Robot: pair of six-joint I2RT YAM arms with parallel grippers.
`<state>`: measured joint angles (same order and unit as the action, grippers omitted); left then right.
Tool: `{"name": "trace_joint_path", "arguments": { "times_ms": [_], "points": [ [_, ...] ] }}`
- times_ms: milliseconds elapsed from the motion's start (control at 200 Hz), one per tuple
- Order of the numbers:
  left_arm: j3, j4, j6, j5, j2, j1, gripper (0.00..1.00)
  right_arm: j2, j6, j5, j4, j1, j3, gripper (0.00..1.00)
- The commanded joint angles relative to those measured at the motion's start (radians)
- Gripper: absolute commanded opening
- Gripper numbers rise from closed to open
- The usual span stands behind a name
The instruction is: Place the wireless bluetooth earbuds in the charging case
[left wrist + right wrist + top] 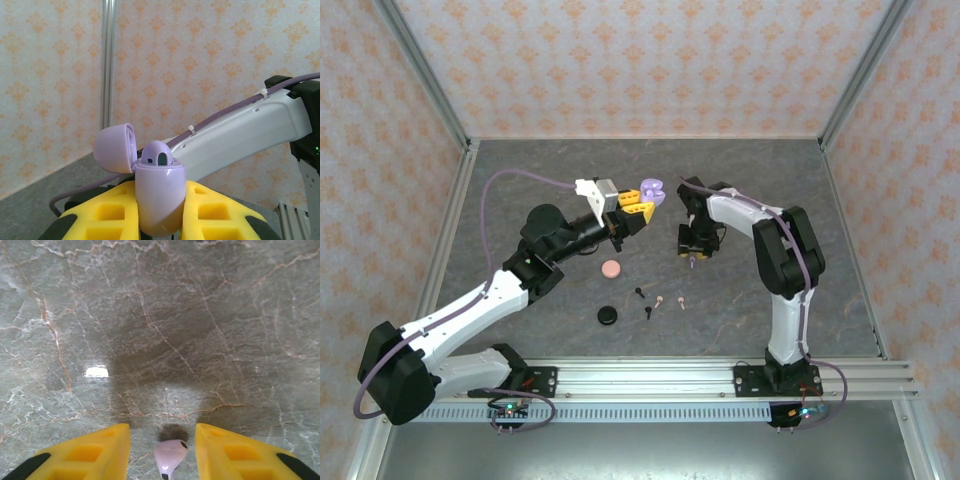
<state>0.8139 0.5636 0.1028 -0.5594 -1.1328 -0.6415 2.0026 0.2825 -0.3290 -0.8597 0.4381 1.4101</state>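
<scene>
Lilac earbud (pixel 170 456) first: it sits between the two yellow fingers (pixel 95 452) of the right hand (pixel 161 427). Its round head is toward the fingertips and its stem points back toward the wrist. A small dark shadow lies on the grey veined desk (pixel 210 315) just beyond it. A sliver of space shows on either side of the earbud, wider on one side than the other. The fingers do not grip it but merely stand around it.

Ahead of that hand and a little to its left, close by, the left hand (pixel 160 200) is closed on the lilac charging case (pixel 160 210). Its yellow fingers press against both sides of the case's body. The case stands upright with its lid (pixel 116 149) hinged back and open. A rounded lilac piece with a dark oval slot sits in the case's mouth.

Behind the right hand, toward the arm bases and off to its left, the loose pieces lie on the desk. Two pink earbuds (pixel 659 302) lie near each other, with two black earbuds (pixel 639 293) just to their left. A pink round case (pixel 611 269) lies further left, below the left hand. A black round case (pixel 608 315) lies nearest the bases. None of these touch.
</scene>
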Motion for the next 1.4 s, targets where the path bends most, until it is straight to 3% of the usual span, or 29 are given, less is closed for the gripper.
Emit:
{"name": "trace_joint_path", "arguments": {
  "times_ms": [0, 846, 1396],
  "points": [
    [0.002, 0.002, -0.025, 0.011, 0.011, -0.003, 0.0, 0.025, -0.013, 0.022, -0.036, 0.007, 0.026, 0.36],
    [0.008, -0.011, -0.024, 0.017, 0.004, -0.003, 0.0, 0.019, -0.032, 0.056, -0.085, 0.023, -0.004, 0.27],
    [0.013, -0.024, -0.026, 0.02, 0.004, -0.004, 0.0, 0.005, -0.044, 0.097, -0.081, 0.023, 0.047, 0.29]
  ]
}}
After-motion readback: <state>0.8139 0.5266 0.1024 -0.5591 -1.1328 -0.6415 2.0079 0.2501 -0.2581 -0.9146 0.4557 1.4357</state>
